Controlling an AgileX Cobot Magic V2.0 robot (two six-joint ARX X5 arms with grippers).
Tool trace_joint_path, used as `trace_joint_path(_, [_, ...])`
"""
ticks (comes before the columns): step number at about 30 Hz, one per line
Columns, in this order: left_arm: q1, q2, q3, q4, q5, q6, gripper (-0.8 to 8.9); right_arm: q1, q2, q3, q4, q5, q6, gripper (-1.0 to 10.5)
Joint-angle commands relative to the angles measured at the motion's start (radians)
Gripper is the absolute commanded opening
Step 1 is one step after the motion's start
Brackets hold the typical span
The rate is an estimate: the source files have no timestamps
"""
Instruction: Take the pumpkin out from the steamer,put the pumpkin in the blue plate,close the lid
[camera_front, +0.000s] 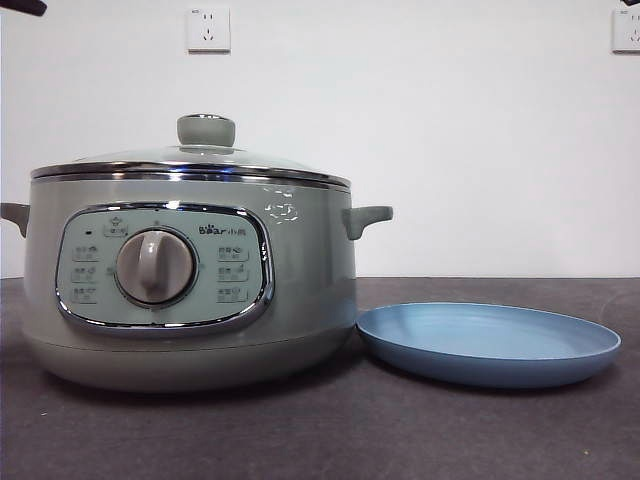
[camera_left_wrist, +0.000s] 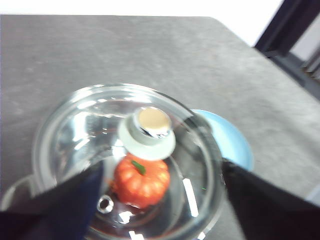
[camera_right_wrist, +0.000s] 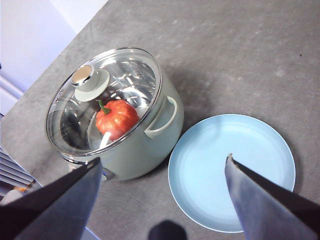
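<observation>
The lid sits closed on the steamer, the pumpkin inside. The blue plate lies empty at the steamer's 3 o'clock on the tabletop. Left gripper hovers above the knob, jaws apart; right gripper waits, also apart. Next, I judge: lift the lid.
</observation>
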Motion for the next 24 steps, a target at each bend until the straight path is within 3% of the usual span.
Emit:
trace_joint_path(1, [-0.040, 0.042, 0.036, 0.001, -0.043, -0.009, 4.09, 0.009, 0.002, 0.002, 0.003, -0.001, 0.006, 4.1])
trace_joint_path(12, [-0.231, 0.313, 0.222, -0.004, -0.229, 0.024, 4.08, 0.014, 0.002, 0.002, 0.003, 0.000, 0.013, 4.1])
trace_joint_path(24, [-0.301, 0.547, 0.268, -0.013, -0.335, 0.051, 4.08, 0.014, 0.002, 0.002, 0.003, 0.002, 0.013, 4.1])
